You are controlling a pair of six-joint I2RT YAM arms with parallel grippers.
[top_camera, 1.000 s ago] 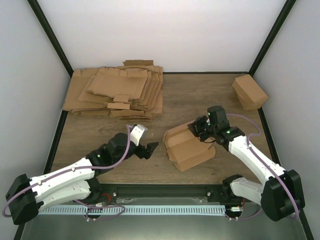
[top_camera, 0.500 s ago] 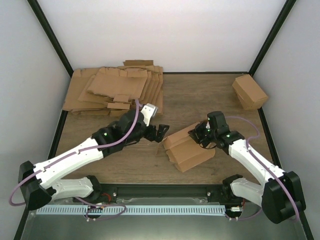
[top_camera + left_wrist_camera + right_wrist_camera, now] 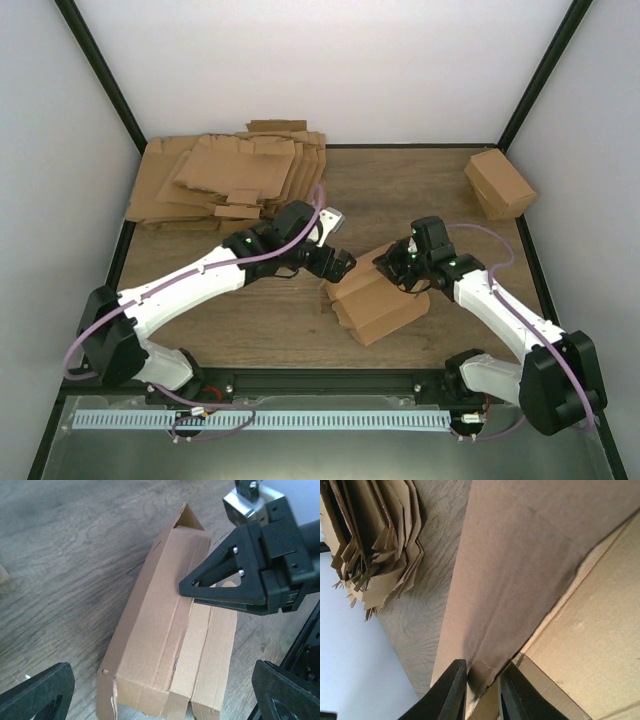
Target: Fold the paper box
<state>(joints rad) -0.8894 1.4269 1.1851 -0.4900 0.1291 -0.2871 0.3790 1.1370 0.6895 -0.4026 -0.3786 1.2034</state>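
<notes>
The paper box (image 3: 375, 297) is a partly folded brown carton lying on the wooden table (image 3: 400, 190), right of centre. It fills the left wrist view (image 3: 170, 630), with a torn near-left corner and an open flap at its far end. My left gripper (image 3: 336, 263) is open and empty just left of the box; its wide-spread jaws frame the box's near end (image 3: 162, 685). My right gripper (image 3: 402, 264) is shut on the box's far-end wall, with cardboard pinched between its fingers (image 3: 482, 687). It also shows in the left wrist view (image 3: 240, 577).
A thick pile of flat brown sheets (image 3: 230, 185) lies at the back left and shows in the right wrist view (image 3: 375, 540). Another brown cardboard cuboid (image 3: 500, 183) sits at the back right corner. Black frame posts border the table.
My left arm has reached out to the right and forward, bringing its open gripper from the near left up to the box's left end. The right gripper stays on the box, shifted slightly.
</notes>
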